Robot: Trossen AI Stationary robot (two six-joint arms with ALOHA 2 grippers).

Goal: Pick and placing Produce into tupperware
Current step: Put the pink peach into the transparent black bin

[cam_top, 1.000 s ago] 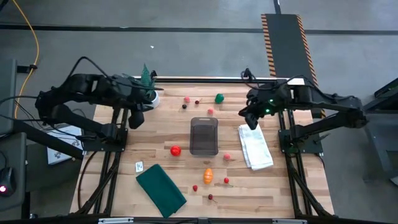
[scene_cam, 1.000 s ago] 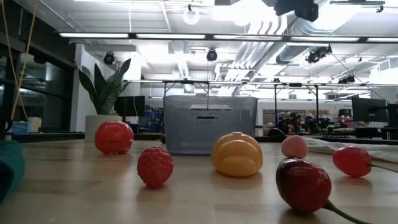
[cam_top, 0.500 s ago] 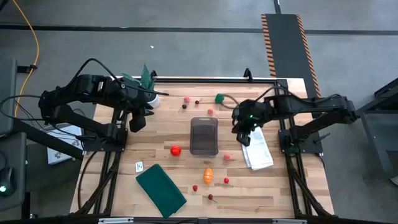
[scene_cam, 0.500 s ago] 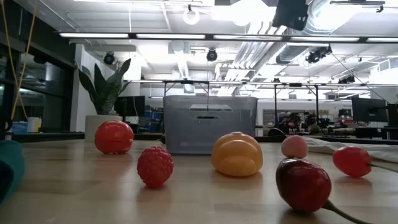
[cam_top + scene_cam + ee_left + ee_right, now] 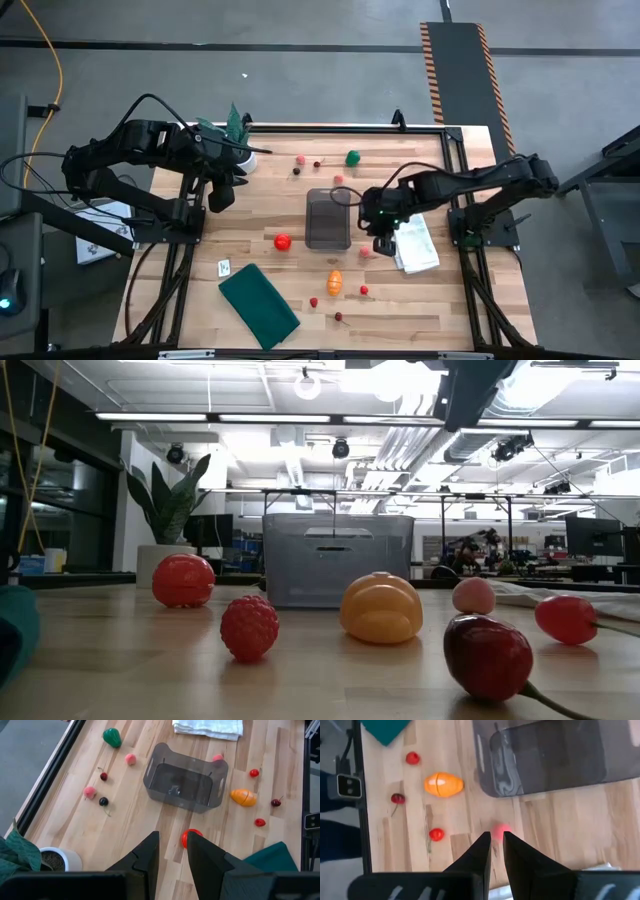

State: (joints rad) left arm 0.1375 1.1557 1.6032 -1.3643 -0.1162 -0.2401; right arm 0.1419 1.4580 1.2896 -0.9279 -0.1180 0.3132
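The clear grey tupperware (image 5: pixel 328 218) stands on its base mid-table, with nothing in it (image 5: pixel 185 785). Produce lies scattered on the wood: a red ball (image 5: pixel 283 241), an orange piece (image 5: pixel 335 281), a green one (image 5: pixel 352 157), and pink, red and dark berry-sized pieces. My right gripper (image 5: pixel 383 238) is just right of the tupperware, above a small pink piece (image 5: pixel 501 830); its fingers are a narrow gap apart (image 5: pixel 496 847). My left gripper (image 5: pixel 222 190) waits near the table's far-left part, fingers slightly apart (image 5: pixel 172 850), holding nothing.
A folded white cloth (image 5: pixel 412 240) lies right of the right gripper. A dark green cloth (image 5: pixel 258 305) sits near the front-left edge. A potted spiky plant (image 5: pixel 237 125) stands at the far-left corner. A small white tag (image 5: pixel 224 267) lies by the green cloth.
My right gripper has swung from the far-right side of the table toward the near edge and left. It passed over the white cloth and is still moving beside the tupperware, above the pink piece. No produce has moved.
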